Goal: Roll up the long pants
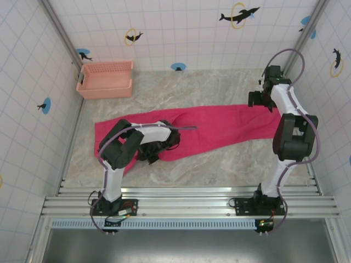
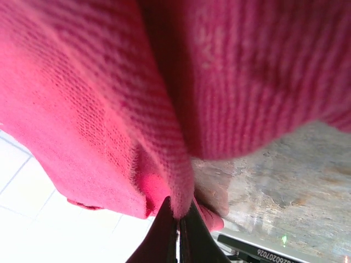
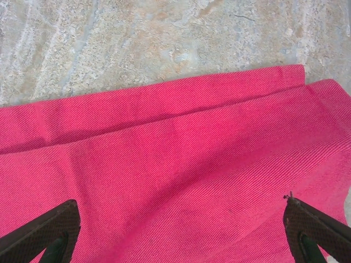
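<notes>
**Pants laid crosswise, left end pinched**

The long pants [image 1: 230, 126] were spread on the desk [image 1: 208, 85] with their long axis running from left to right. The right end lay a little farther from the arm bases than the left end. Which end was the waist could not be told.

The left tool [image 2: 178, 233] was closed tight on a fold of the cloth. In the left wrist view the pinched cloth was drawn up off the desk and draped around the fingertips. From above, that tool was placed on the left part of the pants, toward their near edge, half hidden under its own arm.

The right tool [image 3: 181, 227] was held wide, with nothing between its fingers, over the right end of the pants. A corner of the cloth was seen just beyond it against bare desk. The two tools were thus set well apart, one toward each end of the garment.

A roll was judged to have to travel along that long axis, from the gripped left part toward the right end. The left tool was the nearer one to the starting edge. The basket [image 1: 107, 79] in the far left corner stood apart from the cloth.
</notes>
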